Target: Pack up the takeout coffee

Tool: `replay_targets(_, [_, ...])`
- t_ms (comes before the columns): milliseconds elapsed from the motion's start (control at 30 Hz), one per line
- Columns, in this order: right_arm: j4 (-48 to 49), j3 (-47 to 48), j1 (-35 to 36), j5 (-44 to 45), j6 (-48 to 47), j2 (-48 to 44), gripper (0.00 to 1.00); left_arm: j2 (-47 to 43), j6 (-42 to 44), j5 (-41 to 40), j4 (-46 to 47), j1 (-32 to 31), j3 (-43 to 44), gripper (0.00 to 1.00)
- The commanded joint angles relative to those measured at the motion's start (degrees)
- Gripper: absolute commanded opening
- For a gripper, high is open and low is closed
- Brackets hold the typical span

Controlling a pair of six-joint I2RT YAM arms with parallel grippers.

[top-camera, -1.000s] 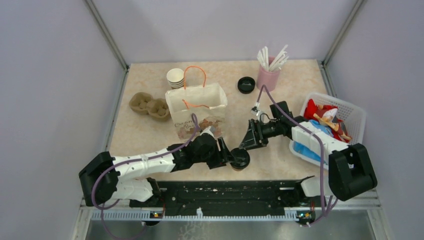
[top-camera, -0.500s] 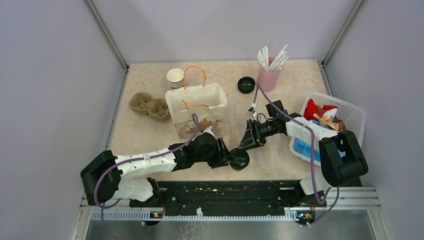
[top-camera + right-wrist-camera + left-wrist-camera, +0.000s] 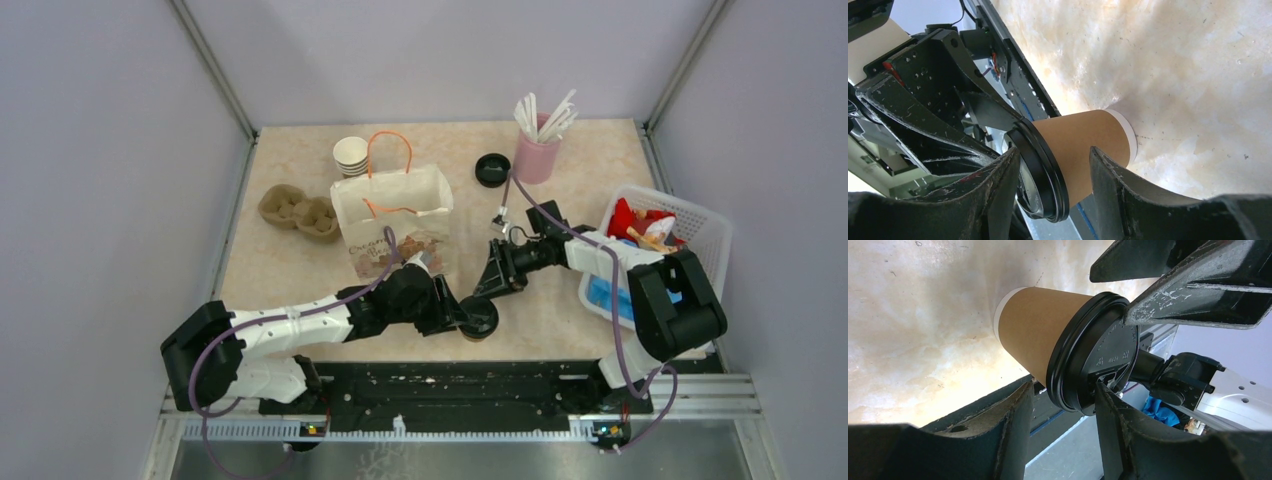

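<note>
1. Near the middle of the surface's (image 3: 290, 275) near edge, the takeout coffee (image 3: 480, 318) is standing upright with its lid on.
2. Left fingers (image 3: 1198, 295) are part open around the black lid rim from the left. Right fingers (image 3: 1108, 200) are also part open around the lid rim, reaching in from the far right.
3. Judging by this, the grasp is being secured. Packing is not yet begun, since the cup is resting on the surface, apart from the paper bag (image 3: 392, 225).
4. Next, one arm probably needs to be letting go while the other is lifting the cup level, carrying it far-left over the bag's open mouth and avoiding the orange handles.
5. Mottled beige, the surface is also carrying a pulp cup carrier (image 3: 298, 210), stacked paper cups (image 3: 351, 155), a loose black lid (image 3: 492, 169), a pink stirrer holder (image 3: 535, 160) and a white basket (image 3: 712, 232). Pale lilac walls are enclosing it.
</note>
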Motion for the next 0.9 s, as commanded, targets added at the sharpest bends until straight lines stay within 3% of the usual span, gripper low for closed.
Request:
replay_targets(0, [2.5, 2.0, 1.0, 0.5, -1.1, 0.8, 0.53, 0.9, 0.8, -0.5, -0.2, 0.5, -1.2, 0.54])
replay_targets(400, [12.5, -9.6, 1.2, 13.2, 7.5, -1.1, 0.48, 1.1, 0.1, -0.1, -1.8, 1.3, -3.4, 0.51])
replay_targets(567, [14.7, -12.9, 1.2, 15.6, 9.1, -5.8, 0.49, 1.1, 0.0, 0.9, -0.4, 1.3, -4.5, 0.5])
replay_targets(667, [8.6, -6.8, 1.2, 14.9, 10.2, -9.4, 0.58, 1.7, 0.8, 1.7, -0.4, 1.3, -3.7, 0.5])
replay_targets(767, [-3.0, -1.0, 0.9, 18.9, 9.3, -14.5, 0.77, 2.2, 1.6, 1.8, -1.3, 1.3, -2.5, 0.5])
replay_targets(867, [-10.8, -2.7, -0.8, 16.4, 7.5, -18.6, 0.85, 2.3, 2.2, 1.6, -1.9, 1.4, -1.9, 0.5])
